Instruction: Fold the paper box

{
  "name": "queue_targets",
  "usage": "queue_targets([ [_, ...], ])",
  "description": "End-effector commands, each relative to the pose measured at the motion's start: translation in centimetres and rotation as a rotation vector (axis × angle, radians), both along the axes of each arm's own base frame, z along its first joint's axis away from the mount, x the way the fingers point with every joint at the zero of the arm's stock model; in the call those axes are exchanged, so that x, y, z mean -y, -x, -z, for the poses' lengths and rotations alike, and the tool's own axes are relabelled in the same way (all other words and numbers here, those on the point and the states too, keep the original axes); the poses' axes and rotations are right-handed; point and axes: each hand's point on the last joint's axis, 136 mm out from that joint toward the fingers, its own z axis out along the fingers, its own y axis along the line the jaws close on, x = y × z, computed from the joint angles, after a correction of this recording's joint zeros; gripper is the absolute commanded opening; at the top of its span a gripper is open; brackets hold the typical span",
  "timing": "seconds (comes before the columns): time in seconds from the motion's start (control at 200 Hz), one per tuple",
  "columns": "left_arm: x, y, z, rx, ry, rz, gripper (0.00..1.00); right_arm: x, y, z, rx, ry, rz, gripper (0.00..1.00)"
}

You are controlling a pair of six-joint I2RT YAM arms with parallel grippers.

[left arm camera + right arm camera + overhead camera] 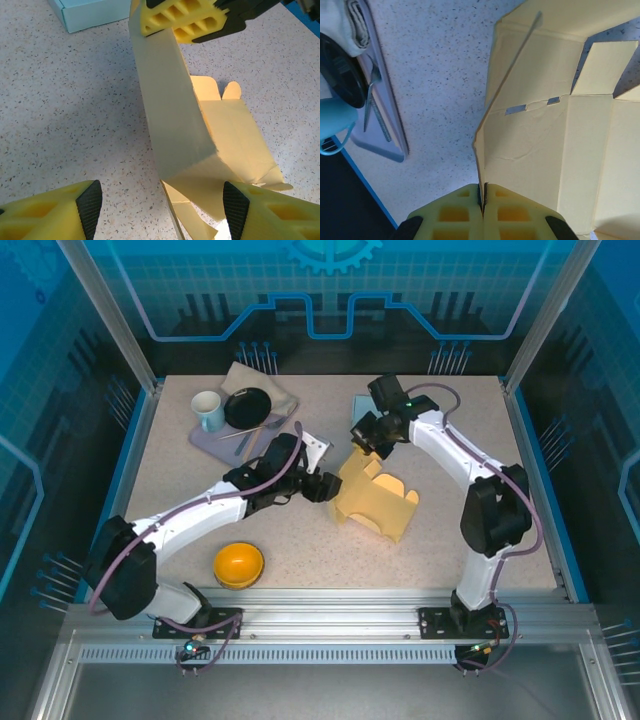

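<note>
The yellow paper box lies partly unfolded at the table's middle, with one long panel raised on edge. My right gripper is shut on the upper edge of that raised panel; its yellow fingers pinch the thin card between them. Seen from the left wrist, the panel stands tall with the right gripper clamped at its top. My left gripper is open just left of the box, and the box's near lower corner and flaps sit between its pads without touching them.
An orange bowl sits near the front edge by the left arm. At the back left a grey tray carries a blue cup, a black plate, cutlery and a cloth. A pale blue flat box lies behind the right gripper.
</note>
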Motion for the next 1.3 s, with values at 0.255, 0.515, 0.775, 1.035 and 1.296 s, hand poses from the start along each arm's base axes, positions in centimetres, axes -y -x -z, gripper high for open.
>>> queue_targets([
  [0.255, 0.9, -1.3, -2.8, 0.08, 0.031, 0.003, 0.68, -0.5, 2.3, -3.3, 0.019, -0.064, 0.011, 0.0],
  [0.515, -0.3, -2.7, -4.8, 0.153, 0.06, -0.11, 0.48, 0.3, 3.9, -3.4, 0.076, -0.104, 0.138, 0.0],
  [0.775, -1.8, -1.1, -3.7, 0.101, 0.081, -0.157, 0.55, 2.5, 3.7, -4.5, 0.143, -0.09, 0.237, 0.0],
  [1.035, -3.8, 4.0, -2.6, 0.046, 0.169, -0.065, 0.76, 4.8, 3.3, -4.7, 0.151, -0.069, 0.308, 0.0],
  [1.296, -7.5, 3.5, 1.1, -0.11, 0.283, -0.266, 0.75, 7.1, 3.3, -6.8, 0.192, -0.139, 0.386, 0.0],
])
